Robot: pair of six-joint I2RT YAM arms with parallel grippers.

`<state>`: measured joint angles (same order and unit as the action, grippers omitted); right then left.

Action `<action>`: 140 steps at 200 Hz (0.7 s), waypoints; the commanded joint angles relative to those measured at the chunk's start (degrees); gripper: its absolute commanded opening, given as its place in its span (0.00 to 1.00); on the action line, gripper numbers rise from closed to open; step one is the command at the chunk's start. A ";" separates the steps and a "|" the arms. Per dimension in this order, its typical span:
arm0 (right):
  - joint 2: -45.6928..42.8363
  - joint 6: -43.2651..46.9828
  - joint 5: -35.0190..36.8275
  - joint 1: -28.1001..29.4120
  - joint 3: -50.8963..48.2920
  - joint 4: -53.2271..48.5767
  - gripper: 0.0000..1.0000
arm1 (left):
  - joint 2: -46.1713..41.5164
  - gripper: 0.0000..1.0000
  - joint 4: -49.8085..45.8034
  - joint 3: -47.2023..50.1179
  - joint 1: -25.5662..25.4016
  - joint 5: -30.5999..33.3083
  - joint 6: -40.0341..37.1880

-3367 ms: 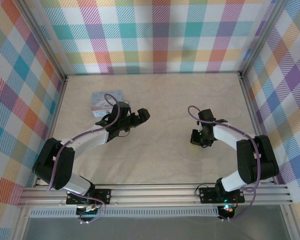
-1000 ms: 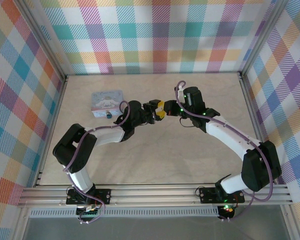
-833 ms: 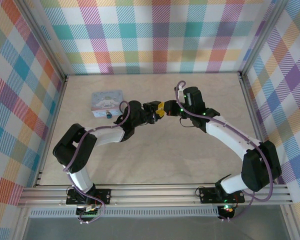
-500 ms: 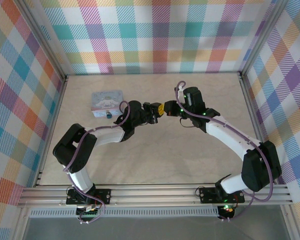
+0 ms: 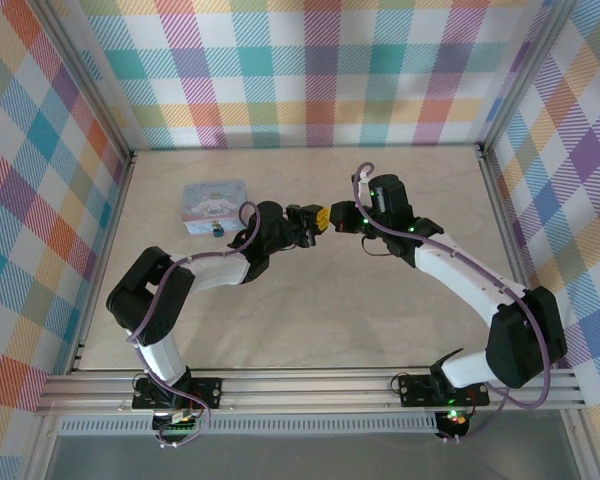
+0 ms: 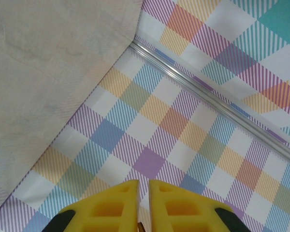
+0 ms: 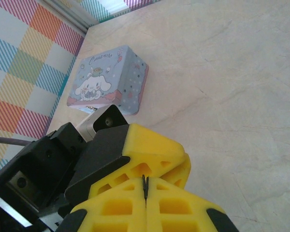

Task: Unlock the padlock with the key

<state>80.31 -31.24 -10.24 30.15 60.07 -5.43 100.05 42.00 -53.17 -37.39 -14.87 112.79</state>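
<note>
A tin box [image 5: 214,200] lies flat on the table [image 5: 380,330] at about 10 o'clock, well apart from both grippers. A small dark blue bit [image 5: 217,229] sits just beside its near edge, at 6 o'clock from it. It is too small to say what it is.

The two grippers meet tip to tip near the middle of the table. The right gripper [image 7: 145,212] has its yellow fingers pressed together on something thin and dark. I think this is the key [image 7: 144,186], seen from its thin side. The left gripper [image 6: 144,205] has its fingers close, with a narrow gap between them. I cannot tell if they pinch anything.

This looks like the right gripper passing the key to the left one. To do it well, the left fingers should squeeze the key hard before the right ones let go, or the key will drop. The left fingers should hold the head end, so the metal end pokes out free. Then the left gripper can turn toward 9 o'clock, where the tin box is.
</note>
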 commanded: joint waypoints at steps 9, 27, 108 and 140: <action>-1.65 0.26 0.49 0.44 -0.22 0.44 0.01 | 0.55 0.14 2.00 0.00 -0.67 0.02 3.19; -1.48 0.31 0.49 0.37 -0.20 0.00 0.02 | 0.61 0.13 2.14 0.10 -0.67 0.15 3.14; -2.79 0.04 -0.17 0.09 0.05 -2.35 0.08 | 0.32 0.00 -0.60 -0.76 -0.49 1.40 -4.10; -4.98 0.31 -3.42 -1.28 -0.69 -2.39 0.23 | -0.38 0.00 -2.70 -1.97 -0.23 3.04 -13.47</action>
<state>79.15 -31.09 -10.79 29.85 60.01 -8.05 100.07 41.36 -53.23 -37.43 -13.80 107.35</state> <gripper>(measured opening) 0.190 0.051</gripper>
